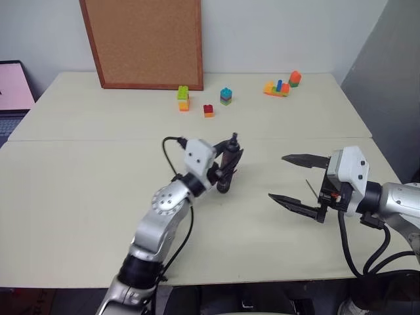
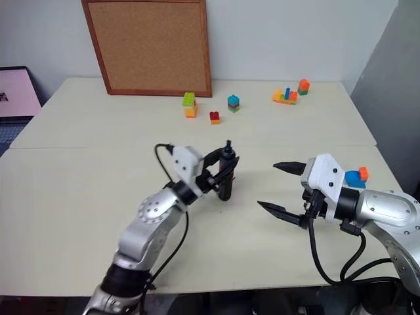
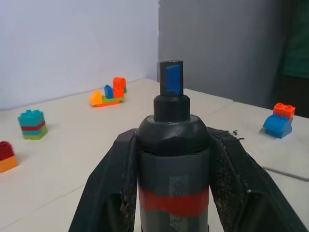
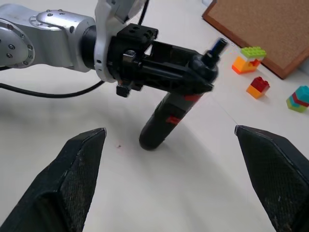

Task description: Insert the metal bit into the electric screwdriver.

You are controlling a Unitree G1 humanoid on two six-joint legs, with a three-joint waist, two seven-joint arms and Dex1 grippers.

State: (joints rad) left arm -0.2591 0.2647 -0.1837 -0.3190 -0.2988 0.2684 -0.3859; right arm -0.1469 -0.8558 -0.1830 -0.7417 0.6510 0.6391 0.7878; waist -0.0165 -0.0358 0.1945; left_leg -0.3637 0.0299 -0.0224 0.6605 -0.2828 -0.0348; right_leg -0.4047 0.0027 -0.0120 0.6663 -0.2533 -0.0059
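The electric screwdriver is black with a red band and is held nearly upright near the middle of the table. Its narrow tip points up and its rear end is down, in the air above the tabletop. My left gripper is shut on its upper body, one finger on each side, as the left wrist view shows at the red band. My right gripper hovers to the right of it, jaws wide open with nothing between them, facing the screwdriver. The metal bit, a thin dark rod, shows close to the right gripper's base; I cannot tell what it touches.
A cork board leans against the back wall. Toy bricks stand along the far side: a green and yellow stack, a red one, a teal one, an orange cluster. A blue and orange brick sits by my right arm.
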